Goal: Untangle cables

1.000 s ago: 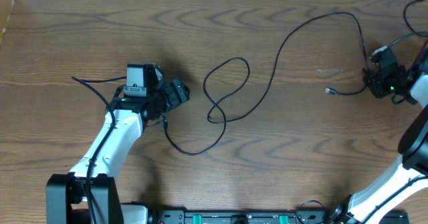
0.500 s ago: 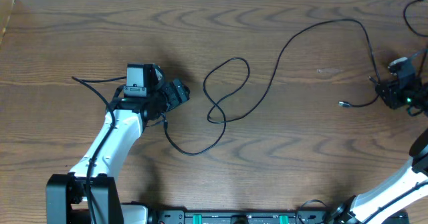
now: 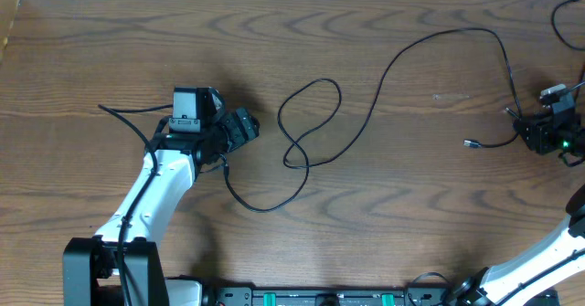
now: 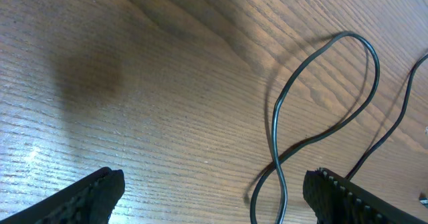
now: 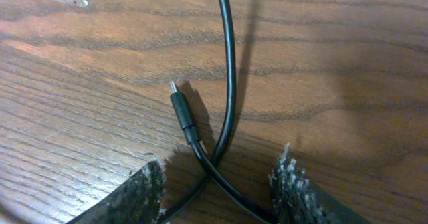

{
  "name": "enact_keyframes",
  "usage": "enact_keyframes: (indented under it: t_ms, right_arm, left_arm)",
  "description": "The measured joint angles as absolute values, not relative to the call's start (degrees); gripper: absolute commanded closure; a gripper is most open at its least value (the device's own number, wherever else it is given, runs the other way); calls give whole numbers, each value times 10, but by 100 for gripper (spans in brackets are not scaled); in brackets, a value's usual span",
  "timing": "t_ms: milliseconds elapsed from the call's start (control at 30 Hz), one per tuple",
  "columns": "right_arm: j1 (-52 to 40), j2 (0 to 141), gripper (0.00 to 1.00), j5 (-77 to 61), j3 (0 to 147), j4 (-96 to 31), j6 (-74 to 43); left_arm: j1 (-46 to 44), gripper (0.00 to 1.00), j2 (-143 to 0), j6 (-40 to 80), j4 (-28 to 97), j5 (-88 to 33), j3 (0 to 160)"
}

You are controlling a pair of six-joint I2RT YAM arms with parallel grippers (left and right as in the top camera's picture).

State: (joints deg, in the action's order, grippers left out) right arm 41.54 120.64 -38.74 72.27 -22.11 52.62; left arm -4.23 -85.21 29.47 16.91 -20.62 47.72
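Our left hand (image 4: 212, 180) stood wide apart and empty, with the loop of the black cable (image 4: 275, 134) on the bench (image 4: 134, 83) just ahead. Our right hand (image 5: 219, 162) was apart too, gripping nothing; the cable crossed another cable between its fingers, plug (image 5: 180, 107) just ahead.

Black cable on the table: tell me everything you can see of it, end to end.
Thin, round black cable, rubbery-looking, lying slack on the wooden table. Near the left gripper it makes a loop that crosses itself, then sweeps in a wide arc to the right gripper. There it crosses another black cable between the open jaws, with no visible contact, and ends in a small metal-tipped plug. The other end is hidden under the left arm.
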Motion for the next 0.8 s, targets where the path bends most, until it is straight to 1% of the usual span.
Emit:
enact_keyframes:
  t_ms: [133, 333, 800]
  right_arm:
    - [422, 1212, 43, -410, 728, -227, 507]
    - [433, 1222, 44, -419, 750, -250, 495]
    - [438, 1223, 43, -398, 762, -274, 536]
  left_arm:
    - [-42, 9, -852, 295, 169, -206, 477]
    - [-42, 9, -852, 295, 169, -206, 477]
    - [-42, 10, -852, 295, 169, -206, 477]
